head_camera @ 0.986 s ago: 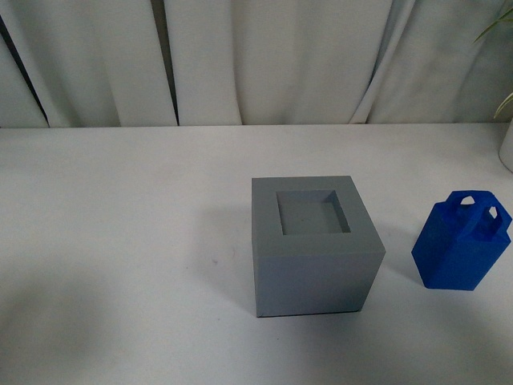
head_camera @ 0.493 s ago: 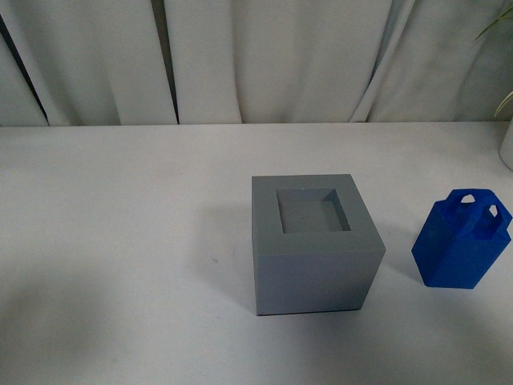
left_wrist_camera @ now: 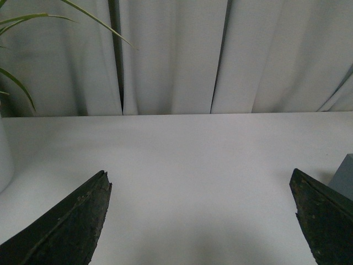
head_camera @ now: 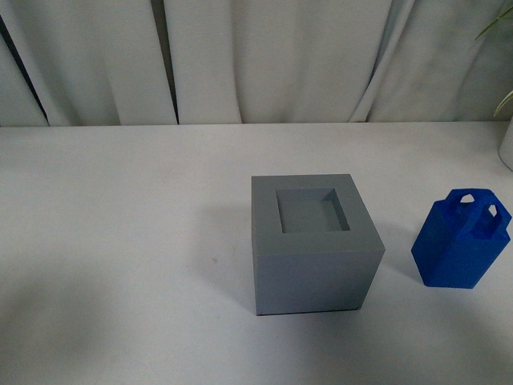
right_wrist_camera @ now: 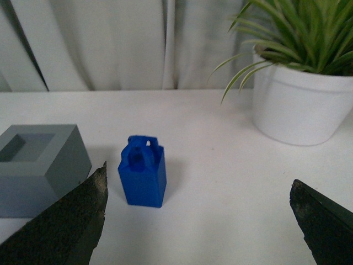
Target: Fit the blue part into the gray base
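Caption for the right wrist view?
Open right end effector faces upright blue part beside gray base, potted plant nearby.

blue part [head_camera: 461, 241]: looking matte plastic
gray base [head_camera: 314, 261]: looking matte, smooth
counter [head_camera: 120, 224]: looking smooth
curtain [head_camera: 280, 56]: looking like cloth

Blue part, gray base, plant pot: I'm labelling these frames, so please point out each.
blue part [head_camera: 461, 253]: front view, on its front face below the handle.
gray base [head_camera: 317, 277]: front view, on its front wall.
plant pot [right_wrist_camera: 298, 113]: right wrist view, on its white side.
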You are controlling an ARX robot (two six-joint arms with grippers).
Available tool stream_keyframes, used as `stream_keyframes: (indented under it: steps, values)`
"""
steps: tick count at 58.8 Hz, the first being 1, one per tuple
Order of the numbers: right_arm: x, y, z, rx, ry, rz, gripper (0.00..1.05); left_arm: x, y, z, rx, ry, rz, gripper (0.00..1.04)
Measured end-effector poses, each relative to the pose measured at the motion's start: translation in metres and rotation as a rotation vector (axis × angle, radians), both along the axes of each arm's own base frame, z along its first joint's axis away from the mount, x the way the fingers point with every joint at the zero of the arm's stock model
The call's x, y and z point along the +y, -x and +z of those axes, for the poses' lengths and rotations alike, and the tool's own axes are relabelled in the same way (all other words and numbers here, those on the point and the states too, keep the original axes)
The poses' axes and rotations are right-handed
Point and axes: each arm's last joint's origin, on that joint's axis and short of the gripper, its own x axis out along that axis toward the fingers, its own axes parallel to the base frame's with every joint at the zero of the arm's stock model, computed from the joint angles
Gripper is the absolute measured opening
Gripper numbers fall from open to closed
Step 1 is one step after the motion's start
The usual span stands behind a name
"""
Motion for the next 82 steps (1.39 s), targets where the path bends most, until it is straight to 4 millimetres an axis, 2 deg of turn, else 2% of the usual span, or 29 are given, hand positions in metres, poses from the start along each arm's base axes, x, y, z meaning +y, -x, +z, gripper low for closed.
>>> stream_keyframes:
  steps: [5,14,20,30,35,54,59,72,82]
  values:
    - [0.002,-0.01,0.013,0.012,-0.005,0.061,0.97,0.0,0.0,0.0,0.0,0.0,0.0,0.99]
    - [0.006,-0.041,0.05,0.039,0.016,0.243,0.97,0.0,0.0,0.0,0.0,0.0,0.0,0.99]
    - [0.007,-0.077,0.069,0.141,0.074,0.375,0.97,0.0,0.0,0.0,0.0,0.0,0.0,0.99]
    - [0.011,-0.133,0.086,0.342,0.228,0.618,0.97,0.0,0.0,0.0,0.0,0.0,0.0,0.99]
    - [0.014,-0.152,0.087,0.45,0.343,0.729,0.97,0.0,0.0,0.0,0.0,0.0,0.0,0.99]
    - [0.02,-0.19,0.091,0.674,0.694,0.982,0.97,0.0,0.0,0.0,0.0,0.0,0.0,0.99]
    - [0.024,-0.209,0.087,0.735,0.804,1.025,0.97,0.0,0.0,0.0,0.0,0.0,0.0,0.99]
    - [0.041,-0.239,0.072,0.859,0.928,1.096,0.97,0.0,0.0,0.0,0.0,0.0,0.0,0.99]
    - [0.053,-0.244,0.065,0.881,0.99,1.123,0.97,0.0,0.0,0.0,0.0,0.0,0.0,0.99]
